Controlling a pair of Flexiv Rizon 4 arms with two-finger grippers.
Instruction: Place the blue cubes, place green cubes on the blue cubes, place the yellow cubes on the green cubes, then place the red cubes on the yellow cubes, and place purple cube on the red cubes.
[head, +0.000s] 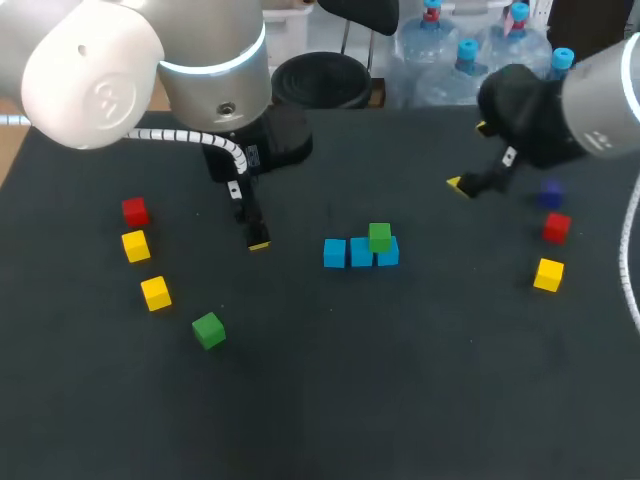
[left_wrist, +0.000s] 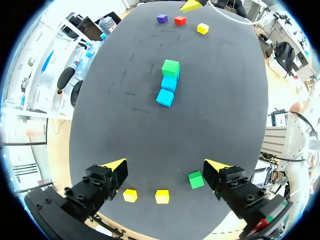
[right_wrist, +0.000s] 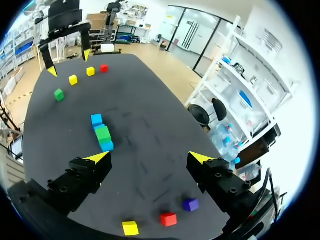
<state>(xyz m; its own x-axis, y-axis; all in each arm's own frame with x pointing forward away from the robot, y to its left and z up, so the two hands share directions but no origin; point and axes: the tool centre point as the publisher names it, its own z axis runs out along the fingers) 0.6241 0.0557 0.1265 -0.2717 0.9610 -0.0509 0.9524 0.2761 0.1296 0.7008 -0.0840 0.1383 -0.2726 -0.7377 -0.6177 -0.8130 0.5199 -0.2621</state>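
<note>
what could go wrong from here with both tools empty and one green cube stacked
Setting the loose green cube beside the stacked green cube may knock that one off the blue cubes; the free spot is right against it.
The loose green cube lies close by one finger of the open left tool, not centred between the fingers, so a straight descent may clip it.

Wide-spread end effector (right_wrist: 149, 157) over the table (right_wrist: 150, 110), green cube (right_wrist: 103, 133) atop blue cubes (right_wrist: 96, 119) ahead

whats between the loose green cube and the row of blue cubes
Nothing: in the head view the table is bare between the loose green cube and the blue cubes; the left wrist view agrees.
</note>
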